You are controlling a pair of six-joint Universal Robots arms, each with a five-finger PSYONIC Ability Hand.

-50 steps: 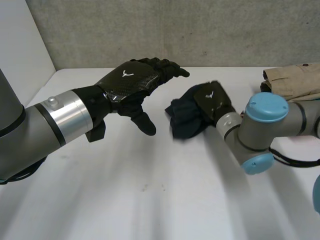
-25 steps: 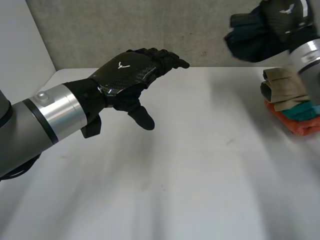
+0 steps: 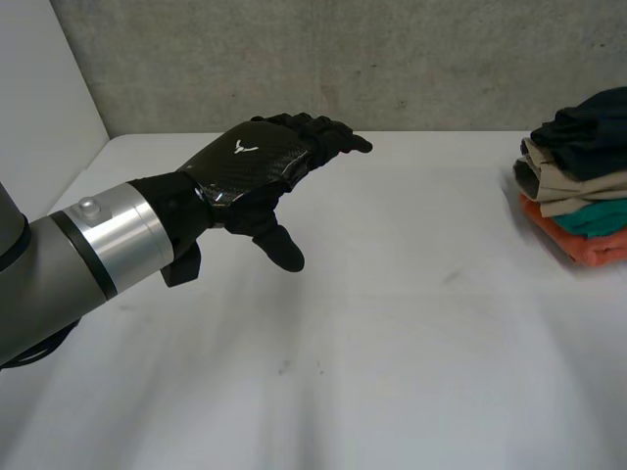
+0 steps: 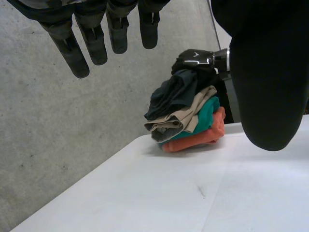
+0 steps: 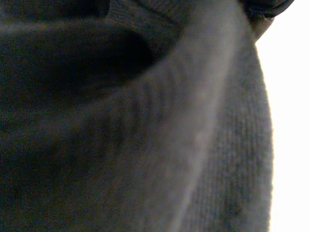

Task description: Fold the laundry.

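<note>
The left hand (image 3: 250,162) is held open, well apart from the clothes pile (image 3: 576,186), at whose top the right hand (image 4: 195,57) is seen, its grip not to be told.

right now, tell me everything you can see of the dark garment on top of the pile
The dark garment looks like a navy-black ribbed knit, bunched rather than flat. It lies topmost at the right edge of the table, on a beige piece, with a teal piece and an orange piece below. The right hand rests against its upper side.
</note>
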